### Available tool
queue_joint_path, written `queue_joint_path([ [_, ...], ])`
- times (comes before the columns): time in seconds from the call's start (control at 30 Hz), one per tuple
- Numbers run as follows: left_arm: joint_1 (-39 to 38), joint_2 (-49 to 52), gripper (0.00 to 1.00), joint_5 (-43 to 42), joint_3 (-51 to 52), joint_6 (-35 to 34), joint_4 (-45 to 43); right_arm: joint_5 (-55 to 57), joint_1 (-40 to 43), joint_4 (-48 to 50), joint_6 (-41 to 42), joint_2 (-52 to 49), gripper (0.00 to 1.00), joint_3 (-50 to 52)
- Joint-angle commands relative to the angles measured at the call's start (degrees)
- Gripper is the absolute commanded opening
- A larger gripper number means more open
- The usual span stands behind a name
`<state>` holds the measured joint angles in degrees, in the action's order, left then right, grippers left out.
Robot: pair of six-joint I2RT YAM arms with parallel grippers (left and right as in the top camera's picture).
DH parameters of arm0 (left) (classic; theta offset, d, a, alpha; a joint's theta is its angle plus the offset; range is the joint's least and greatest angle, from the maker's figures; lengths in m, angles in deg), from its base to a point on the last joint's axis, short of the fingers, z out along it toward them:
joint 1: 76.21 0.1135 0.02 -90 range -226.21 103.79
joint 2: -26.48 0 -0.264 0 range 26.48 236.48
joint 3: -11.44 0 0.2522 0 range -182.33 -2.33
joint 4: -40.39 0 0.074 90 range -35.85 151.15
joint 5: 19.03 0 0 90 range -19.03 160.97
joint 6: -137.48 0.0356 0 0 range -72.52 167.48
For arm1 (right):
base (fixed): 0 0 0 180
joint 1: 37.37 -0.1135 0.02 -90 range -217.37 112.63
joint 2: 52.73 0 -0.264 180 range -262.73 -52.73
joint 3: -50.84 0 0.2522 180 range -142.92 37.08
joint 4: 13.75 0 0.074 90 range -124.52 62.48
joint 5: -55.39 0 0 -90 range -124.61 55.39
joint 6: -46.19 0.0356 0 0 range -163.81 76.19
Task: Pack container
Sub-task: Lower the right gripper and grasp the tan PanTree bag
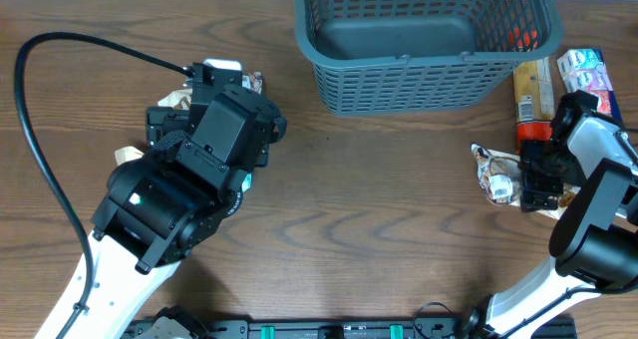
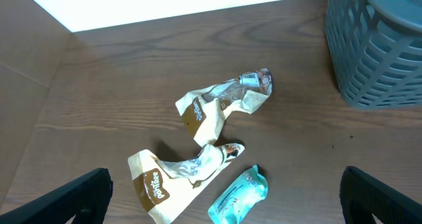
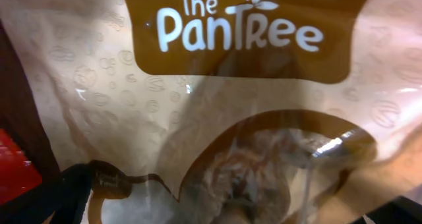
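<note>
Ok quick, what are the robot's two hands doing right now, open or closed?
Left hand: open, holding nothing, above the snack packets.
Right hand: open, down over a PanTree snack packet, not gripping it.

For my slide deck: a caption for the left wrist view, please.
Left gripper, jaws open, above two tan snack packets and a teal packet; container at upper right.

Close before your right wrist camera, a beige snack packet [image 3: 217, 118] shows "The PanTree" in white on its brown panel, while in your left wrist view a lower packet's [image 2: 173, 184] brown label appears to read "happilo".
</note>
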<state>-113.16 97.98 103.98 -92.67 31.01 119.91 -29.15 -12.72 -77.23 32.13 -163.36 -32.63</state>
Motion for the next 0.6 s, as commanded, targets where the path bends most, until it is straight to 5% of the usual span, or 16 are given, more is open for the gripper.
queue_joint_path([
  [0.0,0.28,-0.02,0.99,0.61,0.26,-0.35,0.22,0.66,-0.42,0.26,-2.99,-0.66,0.99,1.33],
  [0.33,0.28,-0.02,0.99,0.61,0.26,-0.33,0.22,-0.98,-0.42,0.04,-4.44,-0.66,0.97,3.15],
  [0.5,0.28,-0.02,0.99,0.63,0.26,-0.31,0.22,-1.22,-0.42,-1.33,-5.33,-0.66,0.67,3.15],
  [0.57,0.28,-0.02,0.98,0.63,0.26,-0.31,0.22,-1.42,-0.42,-1.88,-5.33,-0.66,0.43,3.15],
])
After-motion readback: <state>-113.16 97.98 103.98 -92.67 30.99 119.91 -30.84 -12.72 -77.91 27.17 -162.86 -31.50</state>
